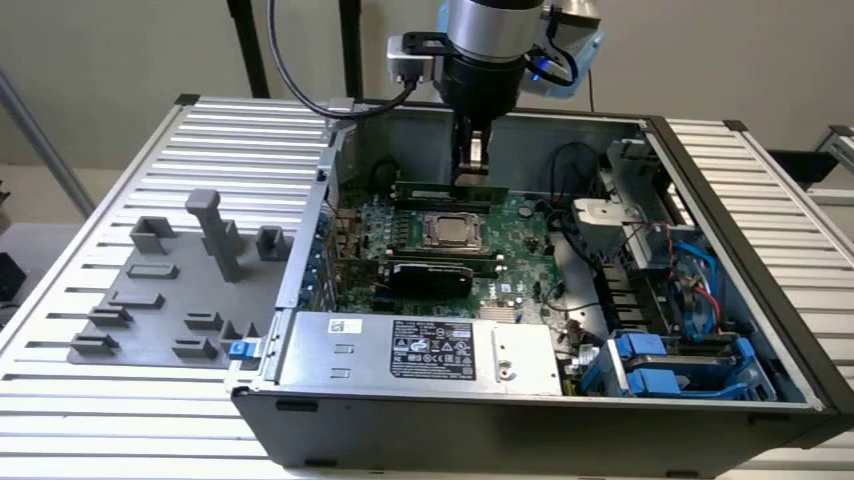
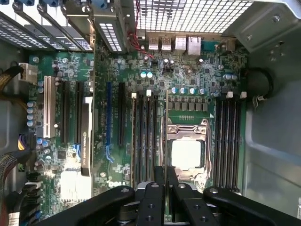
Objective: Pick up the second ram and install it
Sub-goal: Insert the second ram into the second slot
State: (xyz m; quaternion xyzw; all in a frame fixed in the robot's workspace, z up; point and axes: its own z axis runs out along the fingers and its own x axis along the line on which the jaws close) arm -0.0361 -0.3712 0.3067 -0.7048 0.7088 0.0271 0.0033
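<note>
Gripper down inside the open case, clamped on the RAM stick over the memory slots.

I've got the black two-finger gripper (image 1: 470, 172) lowered into the open dark grey computer case (image 1: 534, 415), its fingers (image 2: 157, 197) closed tight on the long, thin green circuit-board strip, the second ram (image 1: 454, 190), held on edge. In the wrist view I see that strip (image 2: 164, 141) edge-on, running out from between the fingers alongside the black memory slots (image 2: 146, 136) just beside the silver CPU socket (image 2: 187, 153). Whether it's seated or just above the green motherboard (image 1: 514, 225), I can't tell. On the exterior view's left, the grey plastic fixture blocks (image 1: 174, 290) sit on the ribbed metal table (image 1: 120, 420).
</note>
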